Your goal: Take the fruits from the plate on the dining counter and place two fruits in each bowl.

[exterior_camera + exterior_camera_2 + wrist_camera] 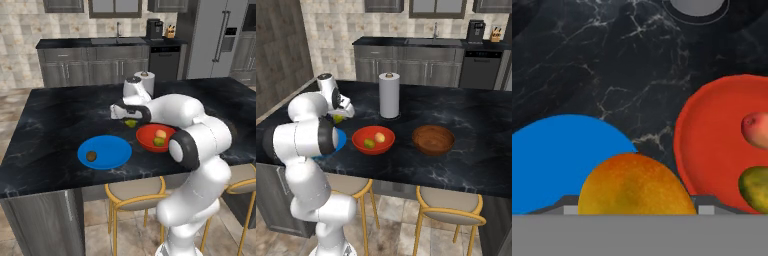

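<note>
hand view | olive-yellow fruit (637, 185) in tool, between plate (557, 160) and red bowl (712, 145)

**Colours on the dining counter**

The dining counter (55, 120) is black marble with white veins. The plate (112, 150) is bright blue and carries a dark brown fruit (91, 156). The near bowl (361, 140) is glossy red, holding a peach-orange fruit (379, 137) and a yellow-green fruit (369, 143). The right bowl (433, 139) is dark brown. An olive-yellow fruit (634, 185) shows orange mottling. The paper towel roll (389, 95) is white.
</note>
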